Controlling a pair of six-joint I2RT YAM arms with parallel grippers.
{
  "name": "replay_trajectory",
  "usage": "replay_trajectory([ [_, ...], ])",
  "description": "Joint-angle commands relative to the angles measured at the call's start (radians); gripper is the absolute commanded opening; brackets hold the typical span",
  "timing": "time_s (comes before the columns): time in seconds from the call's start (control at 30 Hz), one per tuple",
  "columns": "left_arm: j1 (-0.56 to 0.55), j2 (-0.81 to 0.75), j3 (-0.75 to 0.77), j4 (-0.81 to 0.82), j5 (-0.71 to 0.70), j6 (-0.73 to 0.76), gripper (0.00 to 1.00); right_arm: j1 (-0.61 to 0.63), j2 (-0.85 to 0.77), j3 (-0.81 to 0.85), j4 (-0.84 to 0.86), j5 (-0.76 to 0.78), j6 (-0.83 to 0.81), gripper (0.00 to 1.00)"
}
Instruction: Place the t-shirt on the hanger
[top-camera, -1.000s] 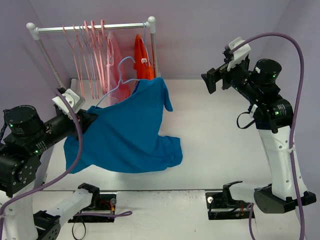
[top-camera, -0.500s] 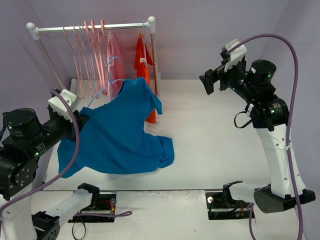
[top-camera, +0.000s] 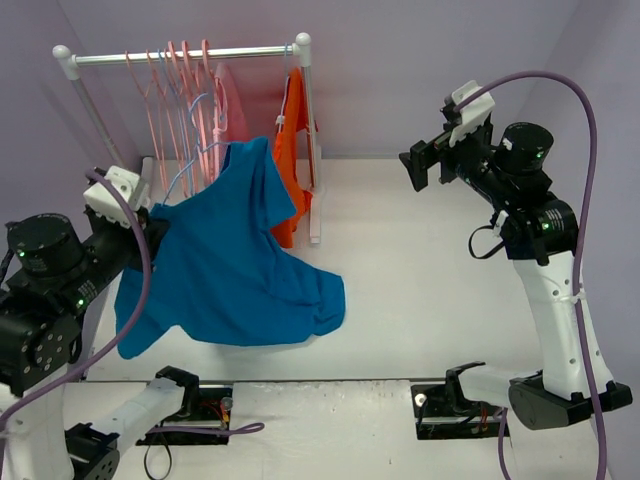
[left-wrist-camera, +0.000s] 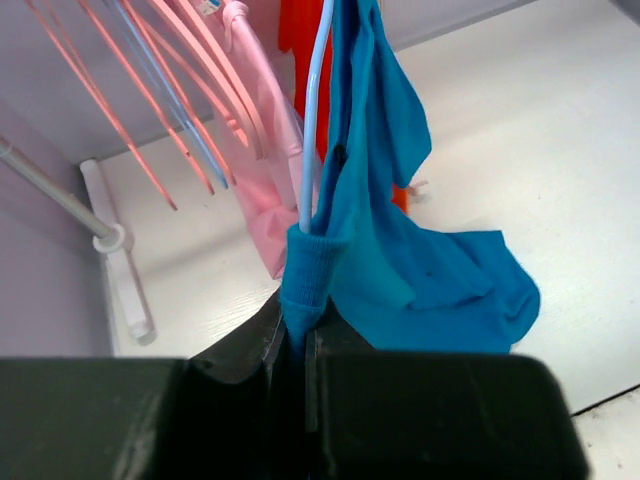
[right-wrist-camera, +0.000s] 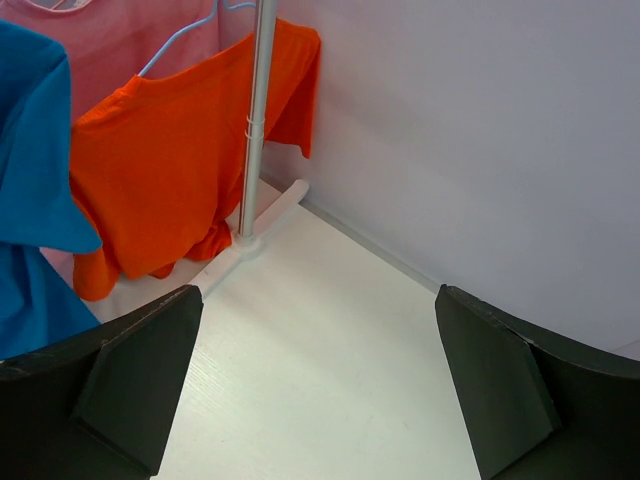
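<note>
The bright blue t-shirt (top-camera: 240, 270) hangs slanting from the rack side down onto the table, its lower part bunched on the white surface. The pale blue hanger (top-camera: 183, 178) runs along its upper edge, the hook up among the pink hangers. In the left wrist view the hanger's wire (left-wrist-camera: 312, 130) disappears into a fold of the t-shirt (left-wrist-camera: 400, 260). My left gripper (top-camera: 158, 222) (left-wrist-camera: 295, 340) is shut on that fold. My right gripper (top-camera: 415, 165) (right-wrist-camera: 318, 295) hovers open at the right, holding nothing.
A white clothes rack (top-camera: 180, 55) stands at the back left with several pink hangers (top-camera: 170, 110), a pale pink garment (top-camera: 228, 100) and an orange garment (top-camera: 290, 150). Its right post (right-wrist-camera: 255, 120) and foot stand on the table. Lilac walls close the back and sides.
My left gripper has carried the t-shirt and hanger left and back toward the rack; the shirt now overlaps the orange garment. The right arm has barely shifted.
</note>
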Motion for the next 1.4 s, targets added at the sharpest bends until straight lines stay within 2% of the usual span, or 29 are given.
replay_trajectory([
  [0.0,-0.002,0.076,0.030,0.222,-0.029,-0.073,0.00,0.001,-0.032,-0.008,0.097,-0.009,0.002,1.00],
  [0.23,-0.003,0.124,0.037,0.296,-0.117,-0.074,0.00,0.002,-0.055,-0.036,0.103,-0.012,0.004,1.00],
  [0.37,-0.002,0.130,0.023,0.358,-0.225,-0.067,0.00,0.002,-0.061,-0.046,0.108,-0.010,0.004,1.00],
  [0.53,-0.002,0.143,0.014,0.432,-0.273,-0.064,0.00,0.000,-0.060,-0.049,0.115,-0.012,0.007,1.00],
  [0.73,-0.003,0.174,0.032,0.433,-0.289,-0.046,0.00,0.002,-0.066,-0.059,0.121,-0.018,0.012,1.00],
  [0.83,-0.002,0.177,0.022,0.435,-0.238,-0.042,0.00,0.002,-0.072,-0.073,0.125,-0.017,0.009,1.00],
  [0.97,-0.013,0.194,0.023,0.444,-0.011,-0.058,0.00,0.002,-0.074,-0.079,0.129,-0.017,0.009,1.00],
  [1.03,-0.034,0.197,0.022,0.452,0.045,-0.078,0.00,0.002,-0.074,-0.082,0.130,-0.017,0.009,1.00],
  [1.1,-0.112,0.201,0.024,0.456,0.087,-0.100,0.00,0.002,-0.077,-0.080,0.130,-0.015,0.009,1.00],
  [1.2,-0.182,0.197,0.027,0.460,0.111,-0.120,0.00,0.002,-0.078,-0.080,0.133,-0.010,0.007,1.00],
  [1.37,-0.192,0.167,0.022,0.454,0.048,-0.138,0.00,0.002,-0.080,-0.080,0.135,-0.012,0.007,1.00],
])
